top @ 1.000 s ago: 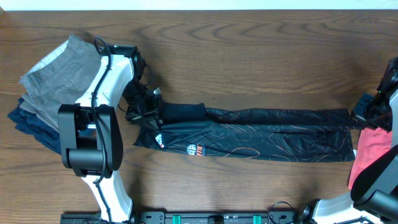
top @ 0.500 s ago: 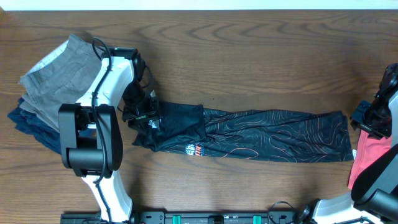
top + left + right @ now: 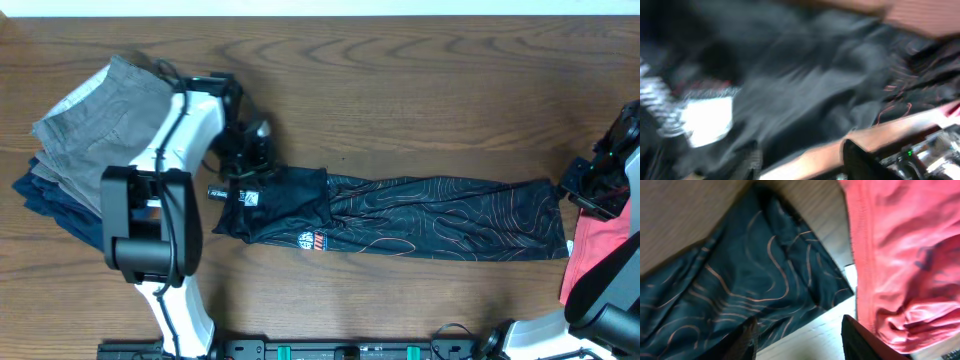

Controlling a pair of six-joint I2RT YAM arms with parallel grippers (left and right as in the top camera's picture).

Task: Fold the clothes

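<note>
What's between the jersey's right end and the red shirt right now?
Only a narrow strip of bare table; the black jersey and red shirt lie apart. The right wrist view shows it clearest.

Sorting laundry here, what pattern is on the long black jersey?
The jersey is black with thin orange-white contour lines, clearest in the right wrist view.

The table [image 3: 420, 90] is of brown wood with dark, wavy grain that runs along its length. A narrow white strip [image 3: 320, 6] lies along its far edge. At the near edge there is a black bar [image 3: 330, 350] with small green parts. In the right wrist view the wood near the bottom shines pale with glare.
</note>
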